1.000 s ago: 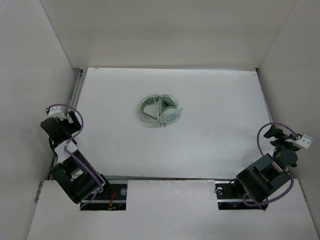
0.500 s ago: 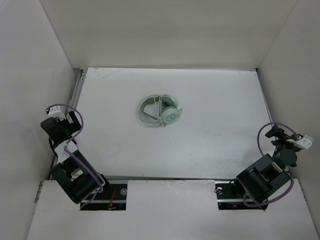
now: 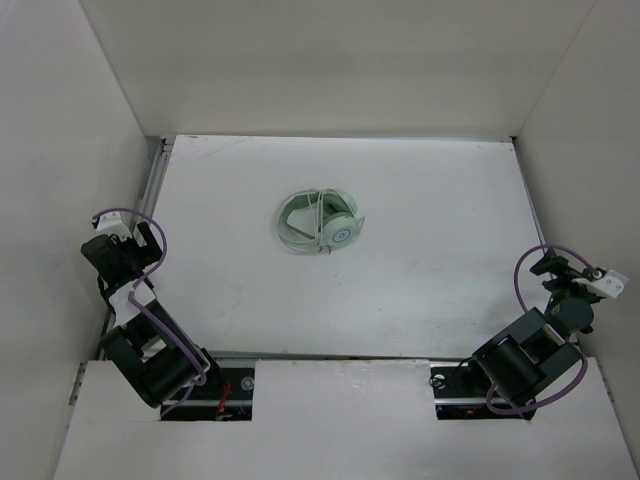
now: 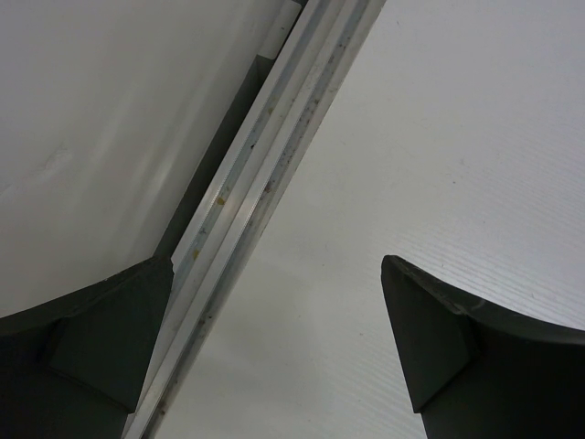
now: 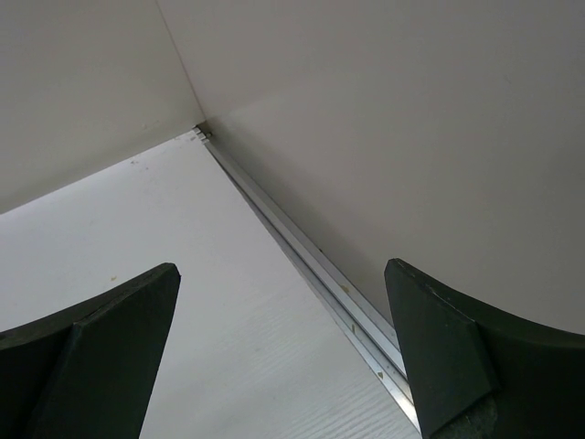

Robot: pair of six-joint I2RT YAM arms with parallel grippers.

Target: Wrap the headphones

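Across the middle of the overhead view, the white counter [image 3: 430, 280] carries all. At lower left, the left end effector [image 4: 276, 267], and at lower right, the right end effector [image 5: 281, 267], stand spread wide, holding nothing. Just above centre lie the headphones [image 3: 322, 222], well apart from both.

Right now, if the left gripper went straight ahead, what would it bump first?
The left gripper would probably meet the metal rail at the edge of the table first; depth is unclear.
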